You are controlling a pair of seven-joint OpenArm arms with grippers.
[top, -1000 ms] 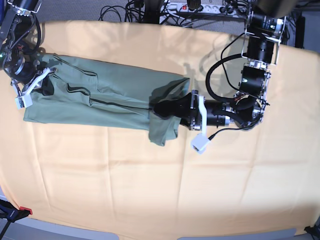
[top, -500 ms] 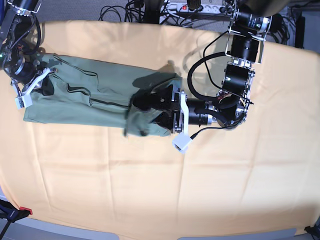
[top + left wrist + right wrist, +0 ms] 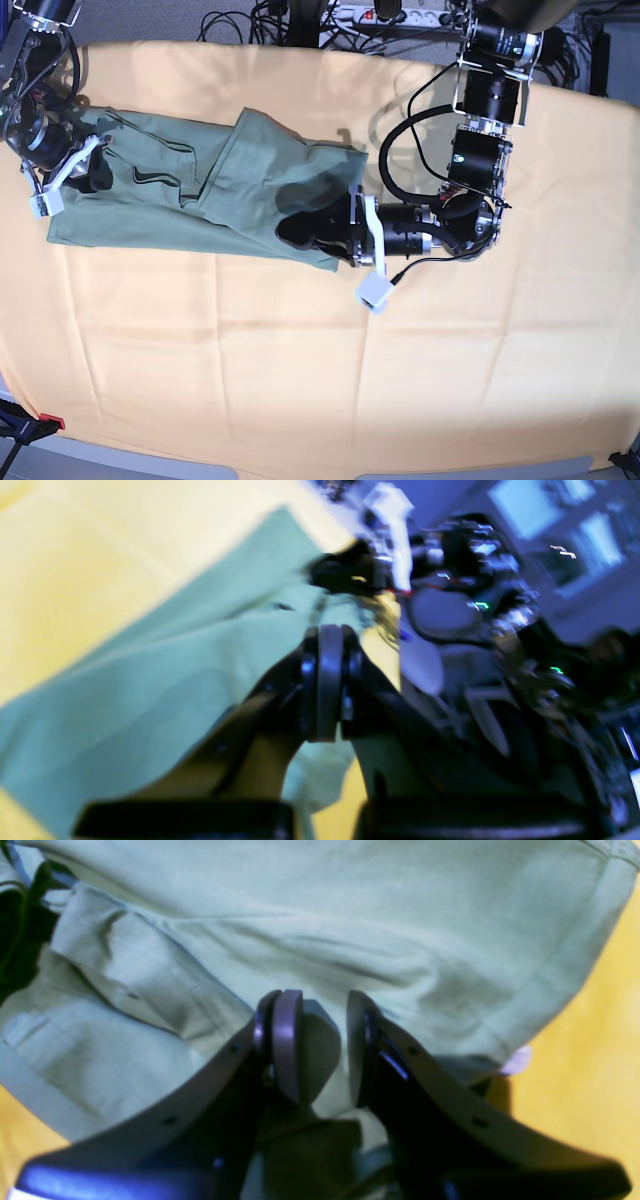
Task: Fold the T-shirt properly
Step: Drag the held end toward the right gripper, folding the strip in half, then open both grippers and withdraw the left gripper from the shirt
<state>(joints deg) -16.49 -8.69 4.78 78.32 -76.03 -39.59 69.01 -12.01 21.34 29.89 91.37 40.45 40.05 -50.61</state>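
Observation:
The sage-green T-shirt lies as a long band across the left and middle of the yellow-orange cloth. Its right end is thrown back as a flap over the middle. My left gripper hovers over the shirt's right part. In the left wrist view this gripper is shut, with nothing seen between its fingers and the T-shirt beneath. My right gripper sits on the shirt's left end. In the right wrist view the right gripper stands slightly open over creased T-shirt fabric.
A power strip with tangled cables lies beyond the table's far edge. A red clamp holds the cloth at the front left corner. The left arm's column stands at the back right.
My left gripper carried the shirt's right end leftward, let it go so the flap fell over the middle, then shut. My right gripper's jaws have parted.

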